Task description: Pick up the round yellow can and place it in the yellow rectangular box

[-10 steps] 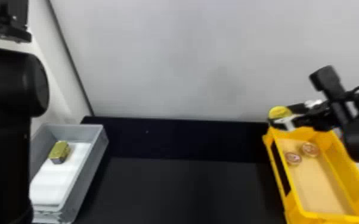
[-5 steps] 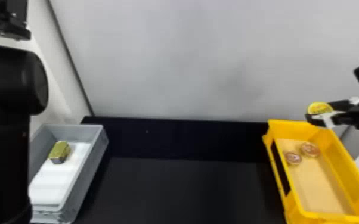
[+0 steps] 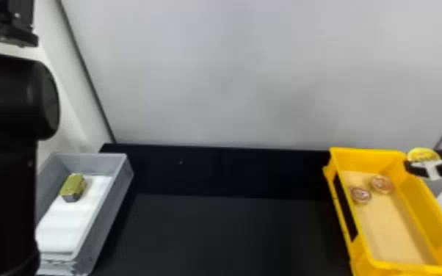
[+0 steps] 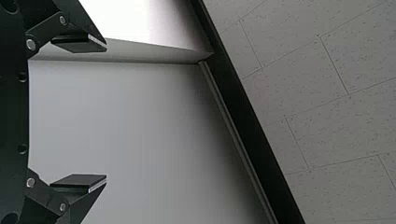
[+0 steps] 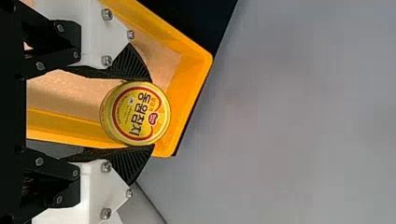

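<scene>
Round yellow can (image 5: pixel 135 114) in grip, you look to be on the placing step: the pick is done, the set-down is not. The broad black table (image 3: pixel 231 235) carries both containers. Your left arm (image 3: pixel 5 165) waits at the left side, its gripper (image 4: pixel 106 112) spread wide and holding nothing. On the right sits the yellow rectangular box (image 3: pixel 422 205), your target; well apart on the left is the grey box (image 3: pixel 110 213), which needs nothing from you. Your right gripper (image 5: pixel 152 113) is grasping the can between its two fingers, by the yellow box's far right corner. From the head view, the can overlaps the rim there; you can't tell its exact height.

Next, I'd have you bring it left and a little nearer, until the whole can is inside the walls, then lower it to the tan floor (image 3: pixel 389 231) before letting go. Release too soon and it could catch the rim or drop outside. Mind the two small round tins (image 3: pixel 381 184) at the far end; aim nearer than them. Leave the gold block (image 3: pixel 72 186) alone.
</scene>
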`<move>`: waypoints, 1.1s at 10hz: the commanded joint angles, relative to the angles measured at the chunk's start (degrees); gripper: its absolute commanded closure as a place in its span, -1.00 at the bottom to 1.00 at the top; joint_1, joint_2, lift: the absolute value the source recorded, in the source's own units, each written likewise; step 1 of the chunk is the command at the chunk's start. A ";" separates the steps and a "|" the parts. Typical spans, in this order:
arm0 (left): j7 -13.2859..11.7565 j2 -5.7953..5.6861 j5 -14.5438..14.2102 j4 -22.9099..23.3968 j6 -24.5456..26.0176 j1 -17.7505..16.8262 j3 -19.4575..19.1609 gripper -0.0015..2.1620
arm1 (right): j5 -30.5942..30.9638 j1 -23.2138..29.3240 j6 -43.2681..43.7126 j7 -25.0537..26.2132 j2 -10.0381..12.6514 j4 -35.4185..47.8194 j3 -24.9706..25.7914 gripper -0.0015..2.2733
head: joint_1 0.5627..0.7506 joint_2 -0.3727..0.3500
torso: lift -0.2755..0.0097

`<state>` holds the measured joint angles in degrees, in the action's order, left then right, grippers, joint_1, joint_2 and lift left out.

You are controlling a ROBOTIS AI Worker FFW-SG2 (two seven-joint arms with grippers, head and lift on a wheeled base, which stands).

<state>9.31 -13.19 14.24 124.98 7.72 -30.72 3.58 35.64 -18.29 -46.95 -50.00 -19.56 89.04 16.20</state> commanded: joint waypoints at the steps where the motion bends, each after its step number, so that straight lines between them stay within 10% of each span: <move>1: 0.01 0.00 0.08 0.00 -0.07 -0.04 0.02 -0.75 | -4.60 1.85 1.84 2.60 0.23 -4.22 1.82 -0.49 | 0.07 0.18 | 0.86; 11: -0.07 0.71 0.08 -0.17 -1.30 0.05 -0.16 -0.75 | -24.56 3.96 10.01 15.09 -0.48 -24.88 3.75 -0.49 | 0.07 0.18 | 0.86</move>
<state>9.23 -12.71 14.33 124.97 6.81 -30.68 3.40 12.78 -13.95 -38.39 -35.54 -19.83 67.02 20.39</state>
